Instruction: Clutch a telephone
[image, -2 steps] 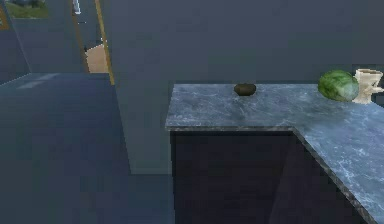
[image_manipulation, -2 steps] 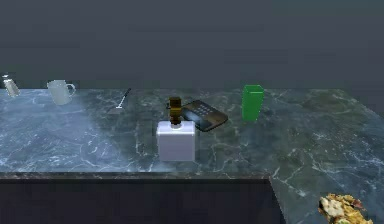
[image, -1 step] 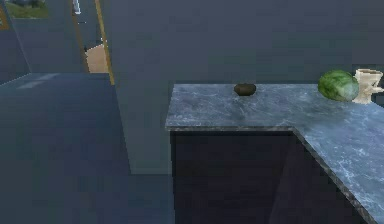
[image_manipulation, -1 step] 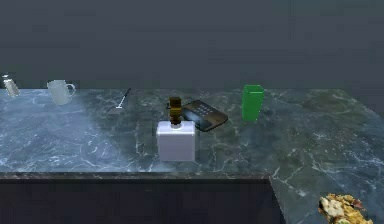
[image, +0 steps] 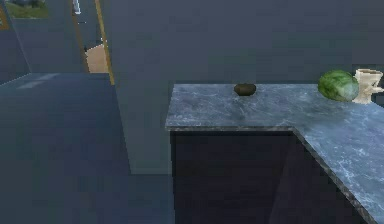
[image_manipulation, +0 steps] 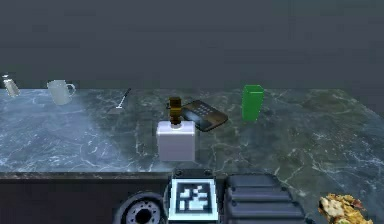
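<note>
Marbled blue-grey stone forms the worktop (image_manipulation: 320, 140). In the arm side view a dark, flat telephone (image_manipulation: 205, 115) lies on it just behind a white block with a dark and gold top (image_manipulation: 178, 138), and a green cup (image_manipulation: 253, 103) stands near on the right. Farther left are a white mug (image_manipulation: 62, 91) and a thin utensil (image_manipulation: 124, 98). At the bottom edge my body (image_manipulation: 141, 210) shows as dark parts on both sides of a white marked square (image_manipulation: 195, 197). The claw is not in view, so I cannot tell whether it grasps anything. In the forward view a watermelon (image: 338, 85) and a small dark bowl (image: 245, 89) rest on the worktop.
</note>
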